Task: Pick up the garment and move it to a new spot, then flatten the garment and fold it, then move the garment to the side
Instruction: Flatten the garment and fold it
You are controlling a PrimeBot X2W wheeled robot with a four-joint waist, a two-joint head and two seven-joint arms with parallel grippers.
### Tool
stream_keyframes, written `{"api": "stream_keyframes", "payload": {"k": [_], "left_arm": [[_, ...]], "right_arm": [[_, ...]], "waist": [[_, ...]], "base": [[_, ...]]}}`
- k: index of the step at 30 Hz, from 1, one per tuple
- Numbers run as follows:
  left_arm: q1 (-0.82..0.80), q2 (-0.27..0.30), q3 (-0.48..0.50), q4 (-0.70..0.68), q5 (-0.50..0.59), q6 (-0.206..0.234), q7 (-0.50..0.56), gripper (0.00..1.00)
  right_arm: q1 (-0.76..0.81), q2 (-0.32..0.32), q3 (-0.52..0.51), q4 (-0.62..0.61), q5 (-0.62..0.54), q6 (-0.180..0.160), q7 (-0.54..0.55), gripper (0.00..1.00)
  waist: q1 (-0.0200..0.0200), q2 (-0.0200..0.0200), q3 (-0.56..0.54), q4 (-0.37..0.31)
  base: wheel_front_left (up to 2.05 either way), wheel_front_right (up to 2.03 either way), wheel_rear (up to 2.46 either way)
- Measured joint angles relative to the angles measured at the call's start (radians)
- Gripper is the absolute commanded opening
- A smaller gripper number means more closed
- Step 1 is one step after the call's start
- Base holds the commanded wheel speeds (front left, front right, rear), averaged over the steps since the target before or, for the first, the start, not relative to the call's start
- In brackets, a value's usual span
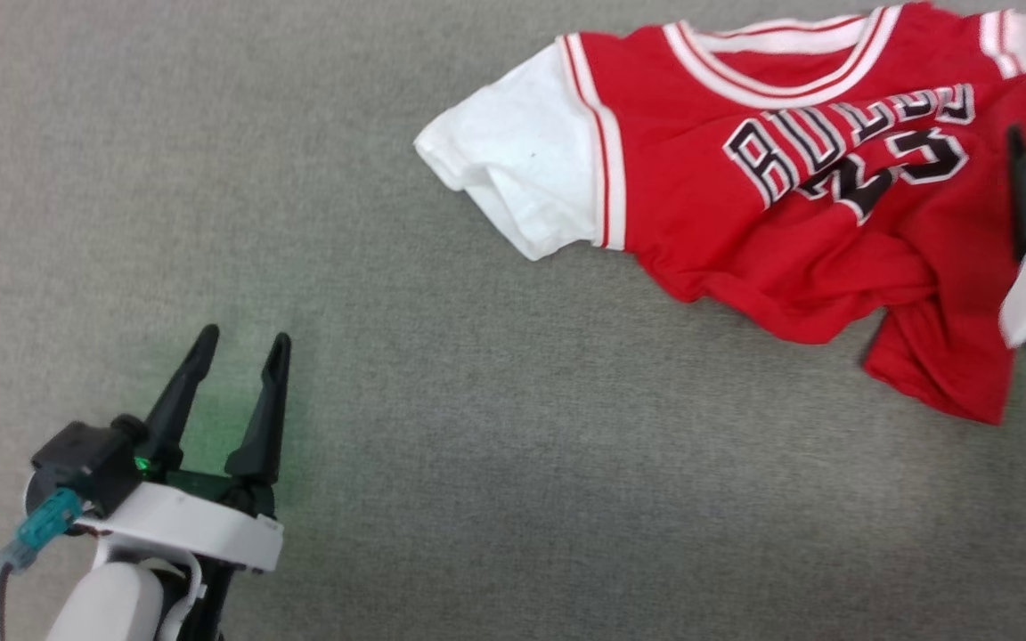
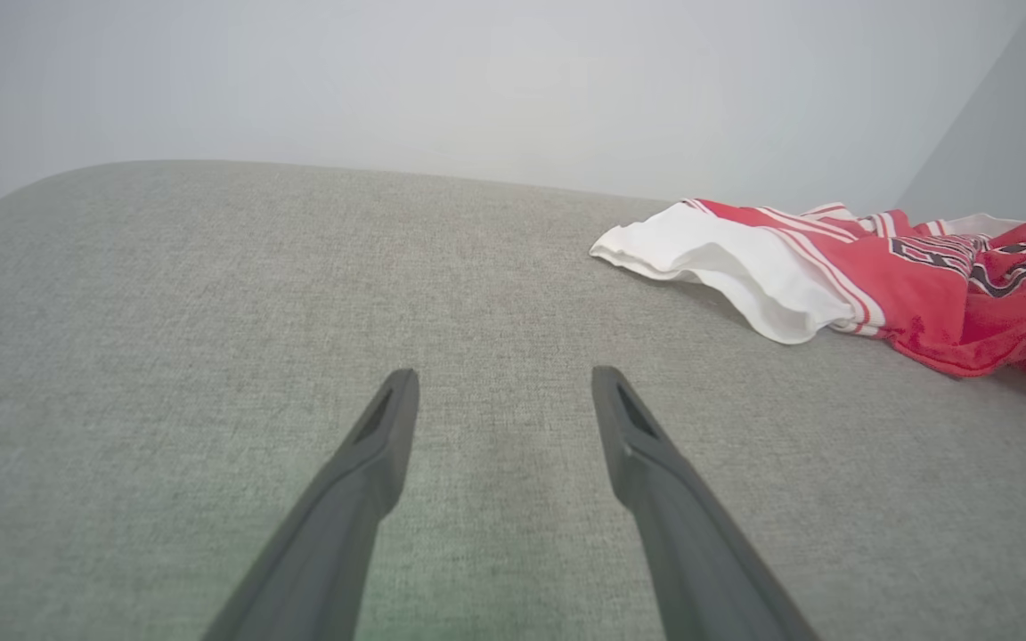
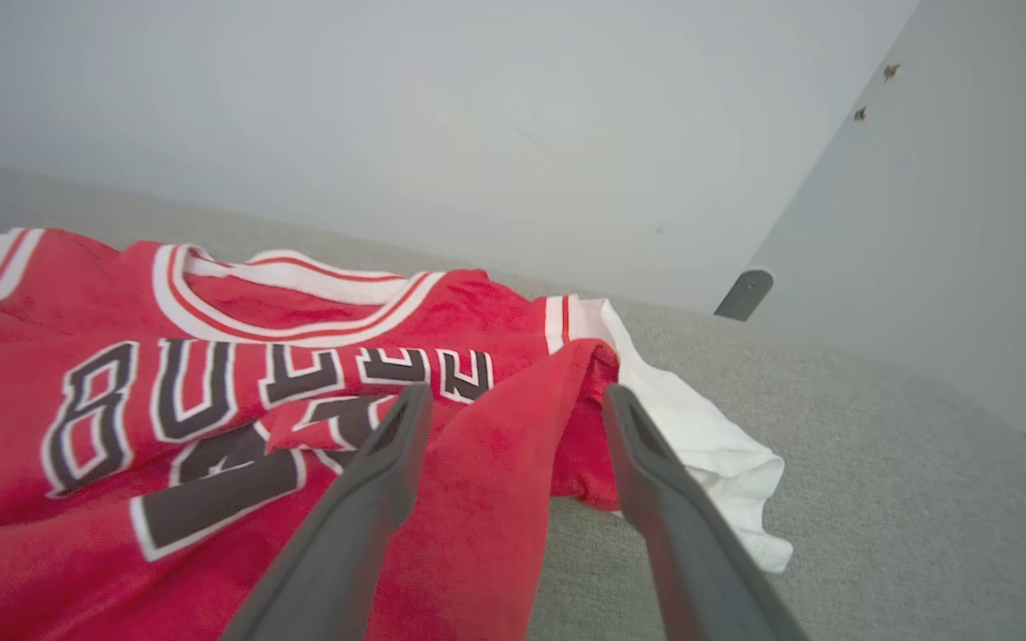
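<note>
The garment (image 1: 745, 196), a red jersey with white sleeves and black-and-white chest lettering, lies rumpled at the upper right of the grey surface. Its right side is folded over on itself. My right gripper (image 3: 513, 401) hovers over that folded red part, open, with nothing pinched between the fingers. In the head view one dark finger of it (image 1: 1025, 191) rises at the right edge. My left gripper (image 1: 241, 343) rests open at the lower left, well away from the garment (image 2: 834, 258), which lies far to its upper right in the left wrist view.
The grey fabric surface (image 1: 477, 445) spreads wide between the left gripper and the garment. A pale wall (image 3: 477, 116) stands behind the surface's far edge, with a small dark post (image 3: 743, 294) at that edge.
</note>
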Motion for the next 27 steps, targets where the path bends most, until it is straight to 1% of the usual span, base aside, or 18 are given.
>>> {"api": "stream_keyframes", "payload": {"k": [3,7,12,14,16,20,24,27], "left_arm": [[0.013,0.009,0.013,0.000,0.003,0.000,0.000,1.00],[0.026,0.030,0.020,-0.008,0.009,0.000,0.000,1.00],[0.015,0.097,-0.006,-0.016,0.011,0.000,0.000,1.00],[-0.009,0.138,-0.039,-0.020,0.000,0.000,0.000,1.00],[-0.051,0.192,-0.079,-0.026,-0.005,0.000,0.017,1.00],[-0.167,0.303,-0.169,-0.052,-0.053,0.000,0.078,1.00],[-0.323,0.399,-0.316,-0.078,-0.138,-0.002,0.195,1.00],[-0.467,0.462,-0.422,-0.063,-0.238,-0.002,0.292,1.00]], "right_arm": [[0.097,-0.007,0.054,-0.087,0.048,0.000,-0.010,1.00],[0.227,0.002,0.112,-0.189,0.081,0.000,-0.018,1.00],[0.373,0.033,0.168,-0.292,0.094,0.000,-0.038,1.00],[0.429,0.043,0.187,-0.323,0.096,0.000,-0.043,1.00],[0.482,0.059,0.201,-0.348,0.096,0.000,-0.051,1.00],[0.562,0.091,0.226,-0.396,0.078,0.000,-0.067,1.00],[0.618,0.124,0.236,-0.443,0.051,0.000,-0.085,1.00],[0.637,0.146,0.257,-0.479,0.029,0.000,-0.090,1.00]], "waist": [[0.0000,0.0000,-0.028,-0.014],[0.0000,0.0000,-0.063,-0.034],[0.0000,0.0000,-0.102,-0.060],[0.0000,0.0000,-0.113,-0.071],[0.0000,0.0000,-0.122,-0.082],[-0.0001,0.0000,-0.130,-0.108],[0.0000,0.0000,-0.125,-0.135],[0.0000,0.0000,-0.112,-0.156]], "base": [[0.00,0.00,0.00],[0.00,0.00,0.00],[0.00,0.00,0.00],[0.00,0.00,0.00],[0.00,0.00,0.00],[0.00,0.00,0.00],[0.00,0.00,0.00],[0.00,0.00,0.00]]}}
